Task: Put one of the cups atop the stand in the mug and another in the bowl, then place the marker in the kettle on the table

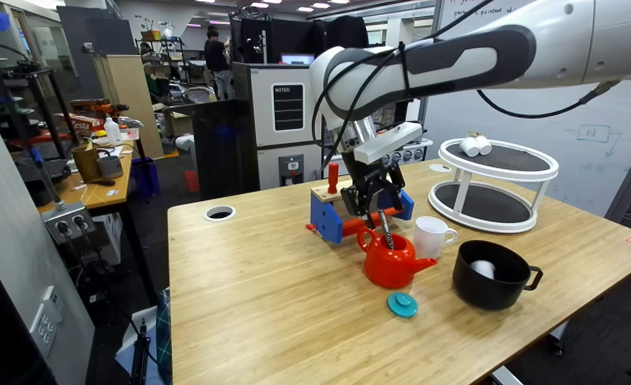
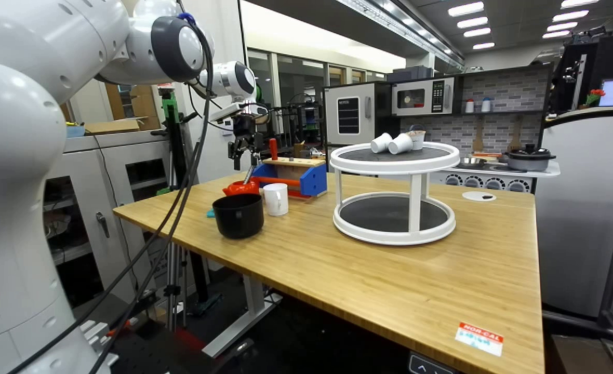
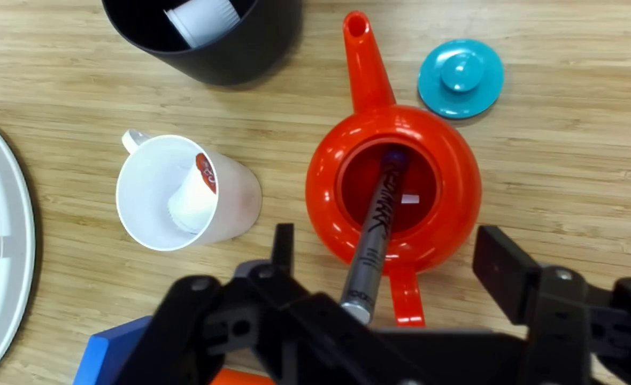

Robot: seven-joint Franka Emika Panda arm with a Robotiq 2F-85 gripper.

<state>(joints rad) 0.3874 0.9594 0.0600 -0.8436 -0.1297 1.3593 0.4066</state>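
Note:
My gripper [image 3: 384,238] is open in the wrist view, above the red kettle [image 3: 457,160]; its fingers are apart on either side of the marker. The marker [image 3: 371,243], grey-bodied with a blue end, stands tilted with that blue end inside the lidless kettle and its silver end up between the fingers, touching neither pad. The white mug [image 3: 235,187] holds a small white cup [image 3: 192,203]. The black bowl [image 3: 235,61] holds another white cup [image 3: 203,21]. Several cups [image 2: 401,144] lie or stand on the white-rimmed stand [image 2: 395,165].
A teal lid [image 3: 461,78] lies on the table beside the kettle's spout. A blue block rack [image 1: 327,219] with a red upright handle [image 1: 333,178] stands just behind the kettle, close to the gripper. The mug and bowl stand close beside the kettle.

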